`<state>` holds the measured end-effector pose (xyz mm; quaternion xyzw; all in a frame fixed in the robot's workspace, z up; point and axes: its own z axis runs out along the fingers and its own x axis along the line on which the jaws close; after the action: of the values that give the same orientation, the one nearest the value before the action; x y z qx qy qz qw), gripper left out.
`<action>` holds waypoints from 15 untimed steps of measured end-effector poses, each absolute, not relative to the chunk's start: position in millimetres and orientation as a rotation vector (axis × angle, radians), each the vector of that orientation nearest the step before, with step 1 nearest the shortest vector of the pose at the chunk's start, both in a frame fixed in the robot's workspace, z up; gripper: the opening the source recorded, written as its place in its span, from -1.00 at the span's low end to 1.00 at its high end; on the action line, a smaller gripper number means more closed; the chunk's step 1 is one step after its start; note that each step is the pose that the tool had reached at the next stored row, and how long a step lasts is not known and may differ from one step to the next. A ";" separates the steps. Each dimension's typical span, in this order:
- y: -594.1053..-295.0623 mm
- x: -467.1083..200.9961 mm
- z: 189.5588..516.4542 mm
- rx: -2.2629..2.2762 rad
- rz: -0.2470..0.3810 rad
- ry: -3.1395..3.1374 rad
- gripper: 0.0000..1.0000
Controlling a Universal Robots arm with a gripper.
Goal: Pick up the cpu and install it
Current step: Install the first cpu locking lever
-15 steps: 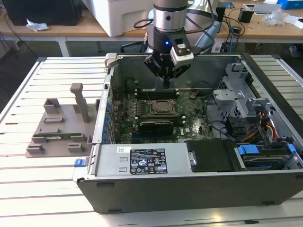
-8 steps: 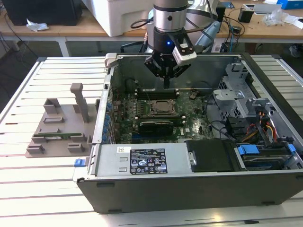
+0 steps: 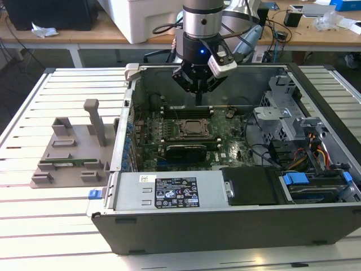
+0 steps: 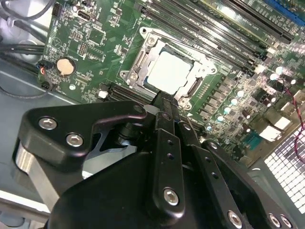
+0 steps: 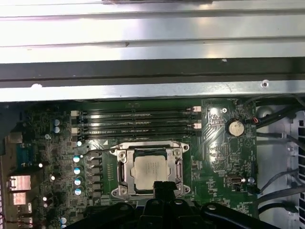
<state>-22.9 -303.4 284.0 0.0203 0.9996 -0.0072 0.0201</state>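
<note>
The cpu (image 4: pixel 170 71) (image 5: pixel 151 172) is a silvery square chip lying flat inside the dark metal socket frame (image 5: pixel 123 168) of the green motherboard (image 3: pixel 234 149). In the exterior view the cpu (image 3: pixel 194 128) sits mid-board inside the open computer case. My gripper (image 3: pixel 198 100) hangs a little above the socket's far edge, its thin fingers pressed together with nothing between them. In both wrist views the gripper tips (image 4: pixel 167 101) (image 5: pixel 164 187) stand just beside the chip's edge, apart from it.
A grey plastic tray (image 3: pixel 67 152) holding a narrow green memory stick (image 3: pixel 65 164) lies at the exterior view's left on the slatted table. Case walls (image 3: pixel 132 113), the power supply (image 3: pixel 180 192), a drive cage (image 3: pixel 282 107) and cables (image 3: pixel 316 152) ring the board. Memory slots (image 5: pixel 138 121) run past the socket.
</note>
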 end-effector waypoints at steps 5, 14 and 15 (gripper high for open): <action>-303.4 -22.9 284.0 -0.026 -0.021 3.101 -0.79; -303.4 -22.9 284.0 -0.145 -0.018 3.097 -0.79; -303.4 -22.9 284.0 -0.158 -0.018 3.096 -0.79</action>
<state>-22.9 -303.4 284.0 -0.0508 0.9985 -0.0058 0.0206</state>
